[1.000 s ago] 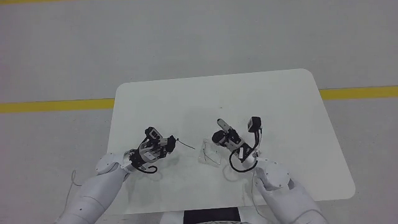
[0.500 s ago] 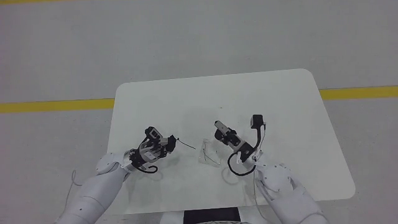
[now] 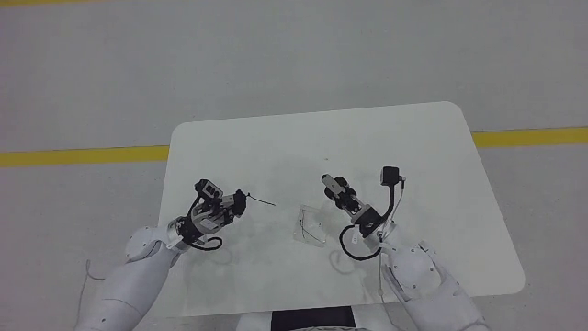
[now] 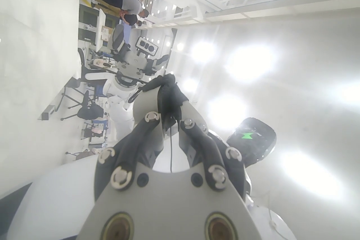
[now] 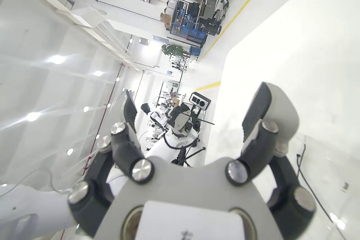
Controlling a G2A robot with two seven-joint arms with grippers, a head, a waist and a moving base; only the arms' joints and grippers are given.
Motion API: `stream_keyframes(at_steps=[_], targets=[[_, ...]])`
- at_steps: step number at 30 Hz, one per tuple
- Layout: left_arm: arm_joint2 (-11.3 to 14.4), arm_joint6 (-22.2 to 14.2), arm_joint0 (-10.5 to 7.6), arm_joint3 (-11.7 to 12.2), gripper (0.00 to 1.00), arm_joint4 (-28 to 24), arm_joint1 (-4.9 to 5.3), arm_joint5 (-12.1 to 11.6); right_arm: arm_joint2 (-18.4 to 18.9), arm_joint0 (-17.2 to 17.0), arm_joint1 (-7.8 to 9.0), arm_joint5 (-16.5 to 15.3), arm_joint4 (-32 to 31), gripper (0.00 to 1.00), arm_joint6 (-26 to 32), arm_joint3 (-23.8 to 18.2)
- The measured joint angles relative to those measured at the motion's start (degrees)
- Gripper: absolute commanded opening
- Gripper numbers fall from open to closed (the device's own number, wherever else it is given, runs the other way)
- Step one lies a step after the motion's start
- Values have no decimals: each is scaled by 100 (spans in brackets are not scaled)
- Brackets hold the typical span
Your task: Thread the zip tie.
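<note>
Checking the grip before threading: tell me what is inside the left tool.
The left tool is shut on the zip tie: a thin black strip runs between its fingers and pokes out past them. The stretch pinched between the pads is covered.

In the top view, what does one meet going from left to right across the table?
left gripper, shut on the zip tie → zip tie sticking out toward the middle → clear bag → right gripper, open

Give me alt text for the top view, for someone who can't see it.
Over a white table, the left gripper holds a thin black zip tie pointing toward the open right gripper. A clear plastic piece lies between them.
</note>
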Motion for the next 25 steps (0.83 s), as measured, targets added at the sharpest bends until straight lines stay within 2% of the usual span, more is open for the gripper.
stream_keyframes(at_steps=[5, 8, 19, 25], targets=[[-344, -14, 316, -457, 0, 1, 78, 59, 14, -10, 20, 0, 14, 100, 8, -34], [-458, 36, 439, -612, 0, -5, 99, 104, 13, -10, 20, 0, 15, 100, 12, -32], [-466, 43, 449, -628, 0, -12, 99, 107, 13, -10, 20, 0, 14, 100, 11, -32], [-473, 416, 514, -992, 0, 80, 83, 77, 13, -10, 20, 0, 14, 100, 11, -32]])
